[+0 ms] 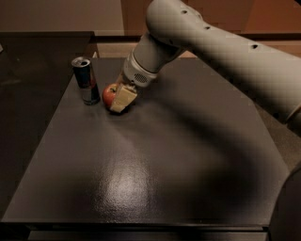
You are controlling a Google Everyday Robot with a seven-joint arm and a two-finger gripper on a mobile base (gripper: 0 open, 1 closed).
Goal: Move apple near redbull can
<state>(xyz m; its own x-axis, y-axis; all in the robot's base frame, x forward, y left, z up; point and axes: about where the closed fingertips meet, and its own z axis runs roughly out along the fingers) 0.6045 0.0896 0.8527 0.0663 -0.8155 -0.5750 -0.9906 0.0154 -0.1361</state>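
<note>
Opens the beige-padded two-finger gripper (117, 100) around a small round red apple (108, 94), low near the far left corner of the dark glossy tabletop (164, 164). Sits just right of the slim blue and silver redbull can (85, 81), seemingly apart. Could topple that tall can with any leftward nudge from the grey arm (211, 42); could roll away once released.

Dark glossy table (141, 188) (glare near middle); darker counter (28, 75) at left; tan wall (61, 14) behind.
</note>
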